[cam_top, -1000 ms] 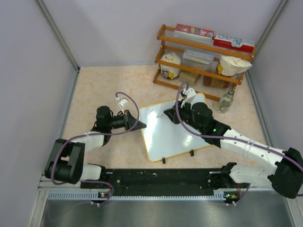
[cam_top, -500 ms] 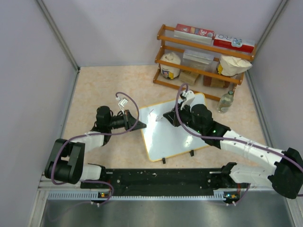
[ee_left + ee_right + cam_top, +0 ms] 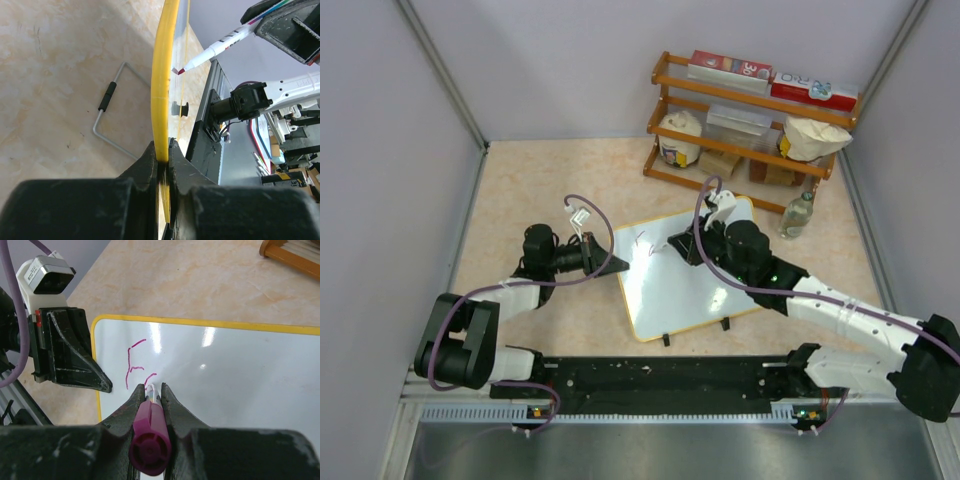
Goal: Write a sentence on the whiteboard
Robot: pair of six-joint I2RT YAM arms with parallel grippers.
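Note:
The whiteboard [image 3: 685, 285] lies tilted on the table, white with a yellow frame. My left gripper [image 3: 618, 265] is shut on its left edge, and the left wrist view shows the jaws pinching the yellow frame [image 3: 162, 90]. My right gripper [image 3: 674, 247] is shut on a magenta marker [image 3: 150, 435], whose tip rests on the board near its upper left corner. The sentence [image 3: 132, 365] consists of a pink-magenta "F"-like letter and one short stroke beside it. The marker [image 3: 225, 42] also shows in the left wrist view.
A wooden rack [image 3: 750, 120] with boxes, bags and jars stands at the back right. A clear bottle [image 3: 798, 215] stands beside the board's far right corner. The board's wire stand [image 3: 107, 107] rests on the table under it. Grey walls close in both sides.
My right gripper with the marker has shifted slightly left and then back right over the board's upper left. The left arm and the board have not moved.

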